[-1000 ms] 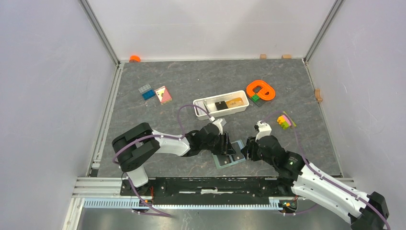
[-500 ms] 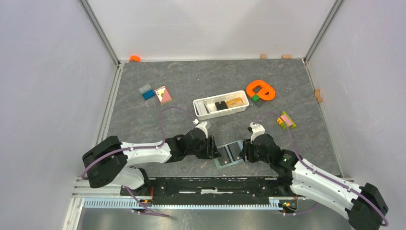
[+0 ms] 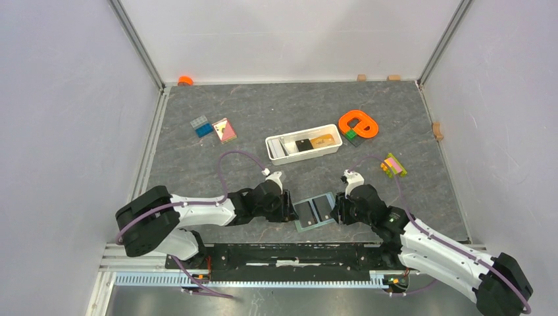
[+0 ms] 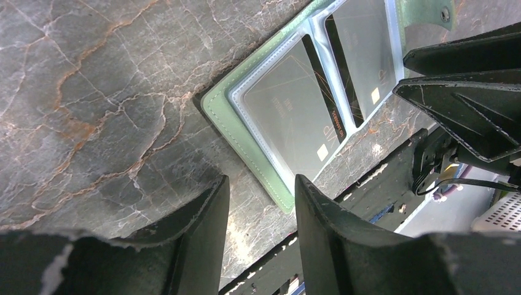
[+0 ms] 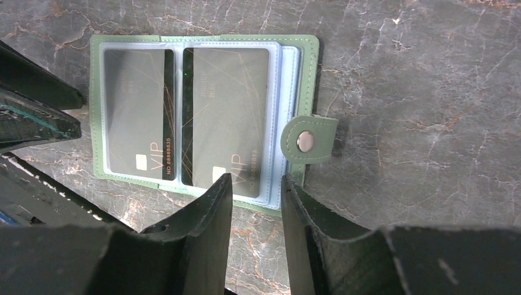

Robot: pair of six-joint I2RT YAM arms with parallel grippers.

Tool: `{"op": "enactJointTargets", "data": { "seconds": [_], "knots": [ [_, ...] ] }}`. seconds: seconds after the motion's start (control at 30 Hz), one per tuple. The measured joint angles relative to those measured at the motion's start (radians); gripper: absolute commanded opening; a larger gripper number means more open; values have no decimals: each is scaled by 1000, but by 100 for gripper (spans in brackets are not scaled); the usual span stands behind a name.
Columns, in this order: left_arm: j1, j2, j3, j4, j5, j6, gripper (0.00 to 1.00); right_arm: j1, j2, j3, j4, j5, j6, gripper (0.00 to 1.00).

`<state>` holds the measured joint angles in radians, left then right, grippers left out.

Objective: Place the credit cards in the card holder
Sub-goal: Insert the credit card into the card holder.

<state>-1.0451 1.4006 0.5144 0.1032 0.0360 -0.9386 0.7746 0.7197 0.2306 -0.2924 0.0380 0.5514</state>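
The card holder [image 3: 314, 212] lies open and flat on the table, sage green with a pale blue inside and a snap tab [image 5: 307, 140]. Two black credit cards [image 5: 138, 120] [image 5: 224, 114] sit in its clear sleeves. My left gripper [image 3: 287, 205] stands open just off its left edge; the left wrist view shows the holder's green edge between the fingertips [image 4: 261, 184]. My right gripper [image 3: 337, 209] is open at the holder's right side, its tips [image 5: 255, 181] over the holder's edge. One more black card [image 3: 303, 144] and a tan card [image 3: 322, 140] lie in the white tray [image 3: 276, 146].
Behind the tray to the right is an orange ring-shaped toy [image 3: 358, 124]. Coloured blocks [image 3: 392, 165] lie behind my right arm. Blue and grey bricks [image 3: 201, 126] and a pink-yellow piece [image 3: 225, 130] are at the back left. The base rail runs close in front of the holder.
My left gripper has drawn back leftward off the card holder, leaving it uncovered and open. The right gripper has shifted slightly and its jaws have narrowed a little.
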Motion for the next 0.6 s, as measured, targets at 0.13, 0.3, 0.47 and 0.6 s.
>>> {"op": "enactJointTargets", "data": {
  "seconds": [0.13,0.3,0.47,0.6],
  "knots": [
    [0,10,0,6,0,-2,48,-3,-10,0,-1,-4,0,40],
    [0,16,0,17,0,-2,47,-3,-11,0,0,-16,-1,40],
    [0,22,0,26,2,-3,46,-3,5,0,8,-23,0,39],
    [0,22,0,26,1,-3,45,-3,1,0,7,-23,0,44]
  ]
}}
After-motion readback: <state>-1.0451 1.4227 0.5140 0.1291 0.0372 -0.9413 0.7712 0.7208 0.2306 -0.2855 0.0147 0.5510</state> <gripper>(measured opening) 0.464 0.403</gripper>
